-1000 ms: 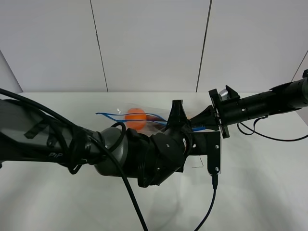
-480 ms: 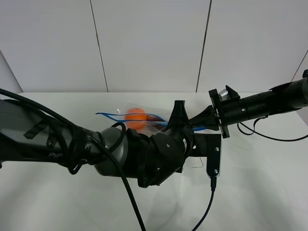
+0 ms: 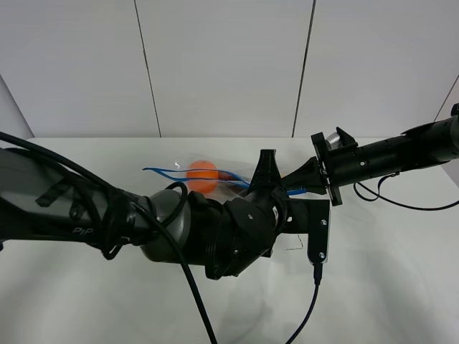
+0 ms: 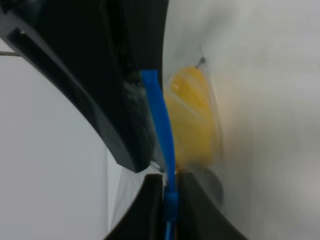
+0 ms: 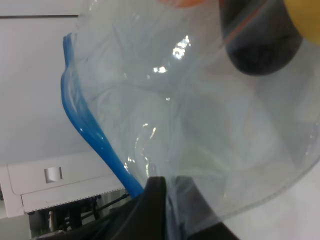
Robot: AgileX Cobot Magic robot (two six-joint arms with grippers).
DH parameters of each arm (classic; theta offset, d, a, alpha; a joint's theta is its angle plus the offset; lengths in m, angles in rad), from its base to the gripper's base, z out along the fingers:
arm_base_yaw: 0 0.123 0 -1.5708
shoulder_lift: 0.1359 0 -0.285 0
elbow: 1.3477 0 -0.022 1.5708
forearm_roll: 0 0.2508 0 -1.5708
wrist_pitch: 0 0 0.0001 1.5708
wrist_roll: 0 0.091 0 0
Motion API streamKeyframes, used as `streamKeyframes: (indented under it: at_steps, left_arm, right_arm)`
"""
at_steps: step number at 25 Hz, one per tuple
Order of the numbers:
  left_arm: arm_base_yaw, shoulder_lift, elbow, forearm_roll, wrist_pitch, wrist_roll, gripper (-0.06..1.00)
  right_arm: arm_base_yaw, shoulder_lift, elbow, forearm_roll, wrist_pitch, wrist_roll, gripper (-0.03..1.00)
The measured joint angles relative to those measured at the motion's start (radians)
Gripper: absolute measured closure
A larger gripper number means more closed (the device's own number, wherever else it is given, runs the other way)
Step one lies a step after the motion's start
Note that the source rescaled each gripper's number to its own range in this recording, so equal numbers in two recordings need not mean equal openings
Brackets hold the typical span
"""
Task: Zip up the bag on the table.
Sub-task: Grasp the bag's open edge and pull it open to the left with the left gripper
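1. The high camera looks down and forward across the table (image 3: 401,287) to the back wall (image 3: 215,64); the left arm (image 3: 107,215) looms close under the lens.
2. The left wrist camera is pressed up to the bag (image 4: 192,120), too near for sharp focus.
3. The right wrist camera looks through the bag (image 5: 200,125) from close range.
4. All three views share the bag (image 3: 203,175).

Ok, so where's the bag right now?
In the high view the bag sits toward the far middle of the table, just beyond the left arm. The left gripper pinches its blue zipper strip and the right gripper pinches its clear plastic.
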Motion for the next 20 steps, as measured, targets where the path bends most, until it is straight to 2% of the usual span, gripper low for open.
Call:
streamKeyframes:
  at_steps: [20]
  left_arm:
    - [0.019,0.000,0.026,0.017,0.101,0.017,0.94]
  right_arm:
    - [0.000,0.000,0.000,0.003,-0.005,0.001,0.97]
